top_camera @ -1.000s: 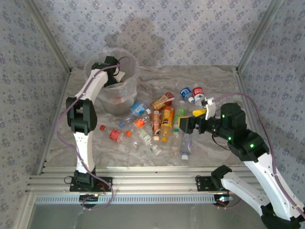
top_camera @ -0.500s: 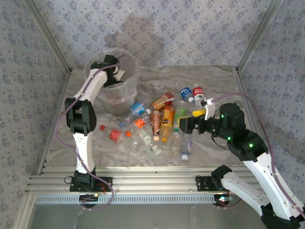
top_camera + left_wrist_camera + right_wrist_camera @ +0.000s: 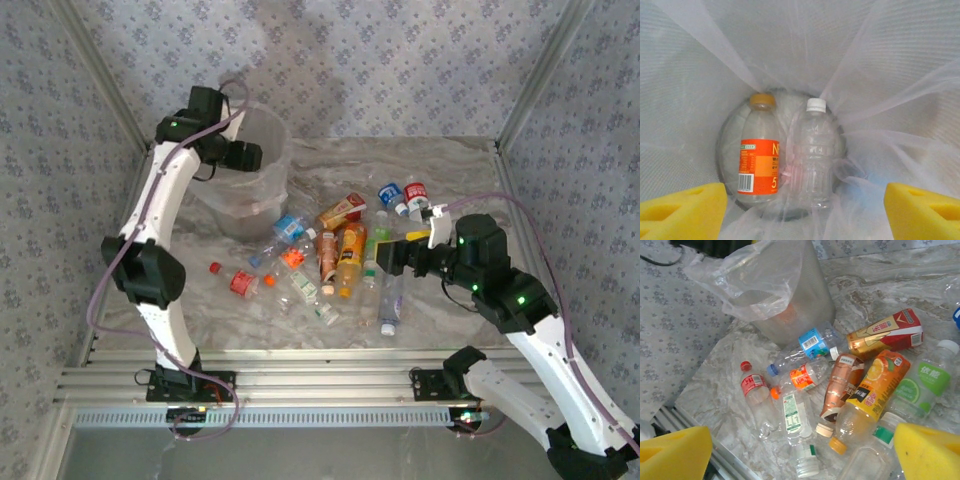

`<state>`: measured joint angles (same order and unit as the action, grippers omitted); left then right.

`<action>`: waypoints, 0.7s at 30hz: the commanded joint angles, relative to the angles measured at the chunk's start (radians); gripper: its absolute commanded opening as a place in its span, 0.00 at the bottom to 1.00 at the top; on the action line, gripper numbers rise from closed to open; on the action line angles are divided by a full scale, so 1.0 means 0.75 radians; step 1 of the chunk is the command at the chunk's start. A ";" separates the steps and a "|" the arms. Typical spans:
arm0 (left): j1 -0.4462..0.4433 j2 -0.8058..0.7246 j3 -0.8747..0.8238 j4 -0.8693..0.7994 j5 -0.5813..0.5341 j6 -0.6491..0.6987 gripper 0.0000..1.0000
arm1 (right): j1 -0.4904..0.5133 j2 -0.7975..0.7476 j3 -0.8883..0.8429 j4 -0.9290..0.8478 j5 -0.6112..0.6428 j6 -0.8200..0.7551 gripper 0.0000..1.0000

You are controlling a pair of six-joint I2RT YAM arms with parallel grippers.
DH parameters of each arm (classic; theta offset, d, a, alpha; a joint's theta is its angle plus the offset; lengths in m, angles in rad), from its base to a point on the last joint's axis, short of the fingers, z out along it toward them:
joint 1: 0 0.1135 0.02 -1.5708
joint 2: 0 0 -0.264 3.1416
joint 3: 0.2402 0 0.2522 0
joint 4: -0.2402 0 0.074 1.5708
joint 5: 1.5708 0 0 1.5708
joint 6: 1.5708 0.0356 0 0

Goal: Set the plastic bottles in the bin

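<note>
The right gripper (image 3: pixel 801 455) hangs over the near-middle of the desk (image 3: pixel 455 180), its yellow pads (image 3: pixel 675 455) spread wide with nothing between them. Just beyond it the plastic bottles (image 3: pixel 345 262) lie on their sides in a loose heap. Among them are an orange juice bottle (image 3: pixel 875 390) beside a brown-labelled bottle (image 3: pixel 840 390), a green-labelled bottle (image 3: pixel 927 382) to their right, and a small red-labelled bottle (image 3: pixel 754 387) apart on the left. A blue-labelled bottle (image 3: pixel 812 342) and a red-and-gold bottle (image 3: pixel 885 332) lie farther back, near the foot of the bin (image 3: pixel 262 190). The bin stands upright at the far left of the desk, its liner bag (image 3: pixel 705 60) draped over the rim. The left gripper (image 3: pixel 802 210) is poised above the bin's mouth, looking down at a slant, its pads well apart and holding nothing. At the bottom of the bin two bottles lie side by side, slightly apart: an orange-labelled bottle (image 3: pixel 759 160) with a yellowish cap and a clear bottle (image 3: pixel 814 155) with a white cap.
</note>
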<state>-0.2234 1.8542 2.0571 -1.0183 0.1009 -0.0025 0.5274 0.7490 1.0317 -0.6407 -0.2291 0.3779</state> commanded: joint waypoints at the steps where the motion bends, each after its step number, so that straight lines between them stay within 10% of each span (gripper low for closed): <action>1: -0.003 -0.129 -0.064 0.064 0.070 -0.062 0.82 | -0.012 0.009 -0.019 -0.009 0.059 0.004 0.92; 21: -0.247 -0.818 -0.850 0.695 0.725 -0.164 0.99 | -0.065 0.150 -0.142 -0.188 0.323 0.195 0.80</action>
<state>-0.3641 1.2804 1.4563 -0.6109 0.5442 -0.1257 0.4835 0.8574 0.9497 -0.7368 -0.0288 0.4690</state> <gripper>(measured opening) 0.993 0.801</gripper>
